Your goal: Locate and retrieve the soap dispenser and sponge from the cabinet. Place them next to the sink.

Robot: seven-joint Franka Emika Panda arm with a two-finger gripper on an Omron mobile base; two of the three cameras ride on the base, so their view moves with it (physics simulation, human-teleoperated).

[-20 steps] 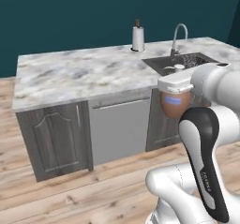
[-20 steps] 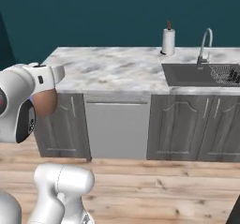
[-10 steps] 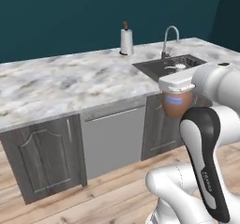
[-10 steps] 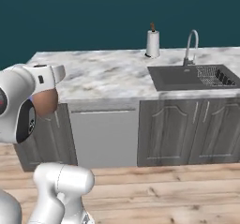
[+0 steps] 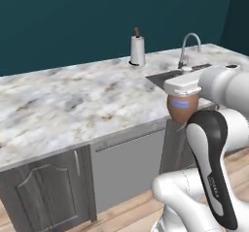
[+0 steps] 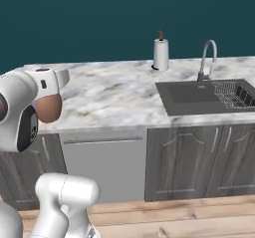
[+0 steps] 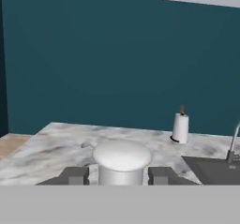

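Closer to the counter than a second ago, with the whole view swung so the sink sits further along the right. Means the base is carrying the load toward the drop-off, no placing yet.

Gripper clamped narrow on the soap dispenser, white pump top between the fingers, held in the air out in front of the counter edge, short of the sink. No sponge to be seen.

Marble counter left of the sink bare and flat, paper-towel roll standing behind it near the faucet, wire rack inside the basin. Teal wall behind, wooden floor below.
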